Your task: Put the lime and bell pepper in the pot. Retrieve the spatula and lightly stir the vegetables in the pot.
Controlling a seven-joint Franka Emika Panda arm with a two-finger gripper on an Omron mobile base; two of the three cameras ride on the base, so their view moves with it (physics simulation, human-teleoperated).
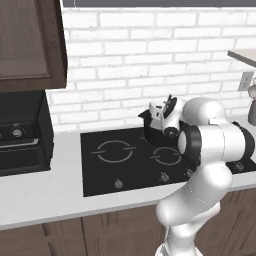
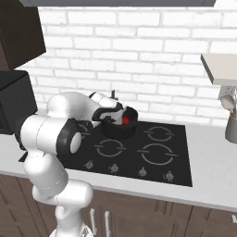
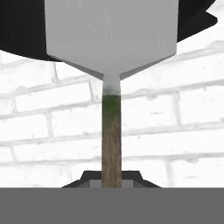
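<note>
My gripper is shut on the brown handle of the spatula, whose flat pale grey head points away from the hand toward the black pot. From the right base camera, the pot stands at the rear middle of the cooktop, and the red bell pepper lies inside it. The hand, with the gripper, hangs at the pot's left rim. In the left base view the arm covers most of the pot. The lime is hidden.
The black cooktop has knobs along its front edge. A dark microwave sits on the counter at the left. At the far right are a grey holder with spoons and a shelf. The white brick wall rises close behind the pot.
</note>
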